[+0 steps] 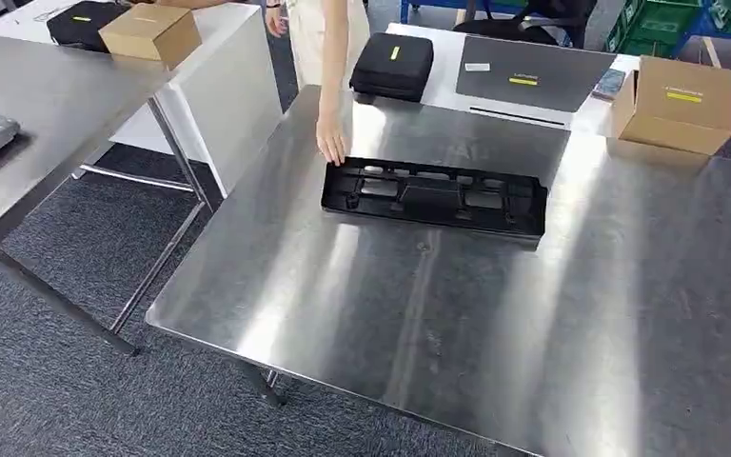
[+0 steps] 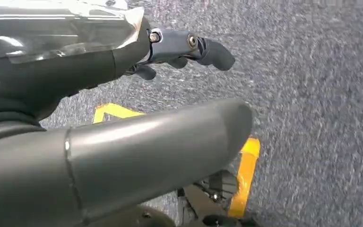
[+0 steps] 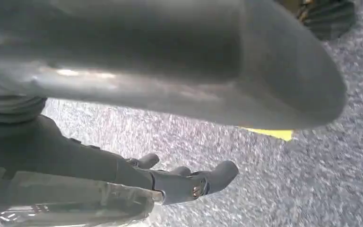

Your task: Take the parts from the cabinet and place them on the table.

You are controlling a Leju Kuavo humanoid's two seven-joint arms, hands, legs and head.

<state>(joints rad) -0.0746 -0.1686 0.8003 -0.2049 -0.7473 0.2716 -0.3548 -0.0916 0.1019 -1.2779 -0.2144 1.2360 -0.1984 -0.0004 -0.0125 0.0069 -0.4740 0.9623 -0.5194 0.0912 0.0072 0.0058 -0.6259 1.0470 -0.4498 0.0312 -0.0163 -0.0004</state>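
Observation:
A long black plastic part (image 1: 435,197) lies flat on the steel table (image 1: 457,324), toward its far side. A person's hand (image 1: 330,145) touches the part's left end. My left hand (image 2: 123,61) hangs over grey carpet with its thumb and fingers (image 2: 203,49) apart and nothing between them. My right hand (image 3: 123,94) also hangs over the carpet, its fingers (image 3: 198,182) spread away from the thumb, holding nothing.
The person (image 1: 316,29) stands beyond the table's far edge. A cardboard box (image 1: 676,103), a black case (image 1: 392,65) and a grey flat slab (image 1: 533,74) sit behind it. A second steel table (image 1: 48,105) stands left. Yellow tape (image 2: 246,175) marks the carpet.

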